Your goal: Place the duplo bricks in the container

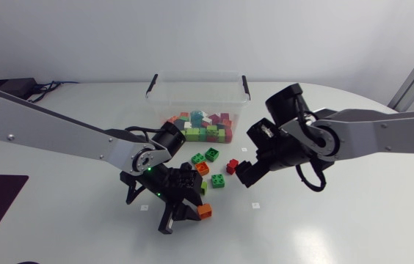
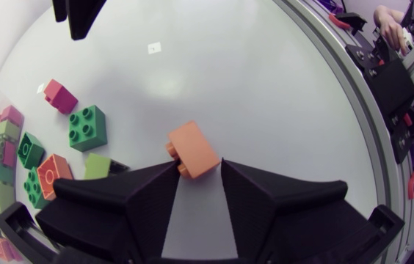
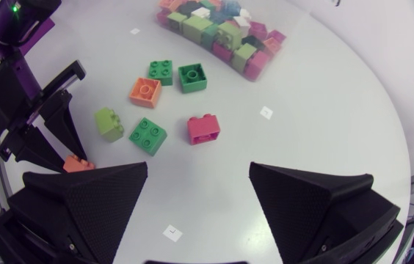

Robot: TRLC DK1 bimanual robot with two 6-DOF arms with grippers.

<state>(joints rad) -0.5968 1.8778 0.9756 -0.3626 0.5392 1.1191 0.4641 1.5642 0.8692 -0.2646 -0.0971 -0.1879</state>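
Container (image 1: pixel 196 75) already holds most bricks; seven loose bricks (image 3: pixel 148 136) left on table (image 1: pixel 339 220) just beside it.
Right gripper (image 3: pixel 198 176) wide open, empty, above them; left gripper (image 2: pixel 198 167) apart, straddling orange brick (image 2: pixel 194 149), not clearly clamped.

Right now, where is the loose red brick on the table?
Head view, near the table's middle: the red brick lies outside the container, between a green brick and the right tool.
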